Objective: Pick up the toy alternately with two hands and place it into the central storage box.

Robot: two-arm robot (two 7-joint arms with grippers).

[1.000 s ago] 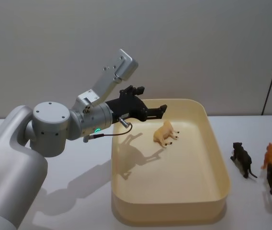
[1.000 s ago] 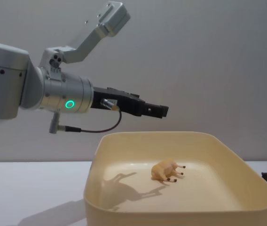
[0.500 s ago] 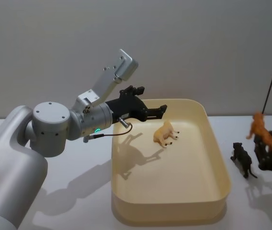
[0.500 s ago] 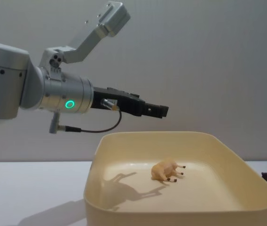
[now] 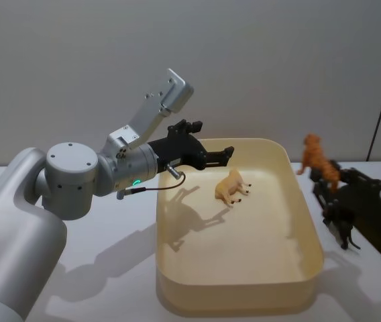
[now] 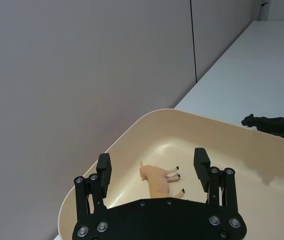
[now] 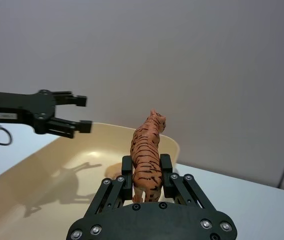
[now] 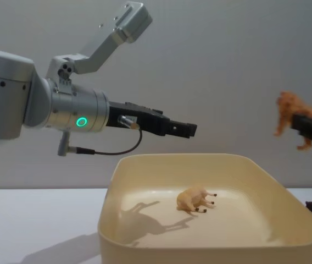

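The striped orange tiger (image 7: 147, 145) is off the table on the right, where it stood a second ago. It now hangs in the air near the right rim of the cream storage box (image 5: 237, 295), clenched between the fingers of the right gripper (image 5: 328, 176). A tan animal figure (image 5: 231, 186) lies on its side inside the box. The left gripper (image 5: 225, 155) has not moved and hovers over the far left corner, spread and empty. A black panther (image 5: 341, 227) waits on the table. This looks like the right arm's turn, with carrying inward and release still to come.

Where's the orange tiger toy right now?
On the robot's right, the tiger hangs in the air, clamped in the right hand beside the cream tub.
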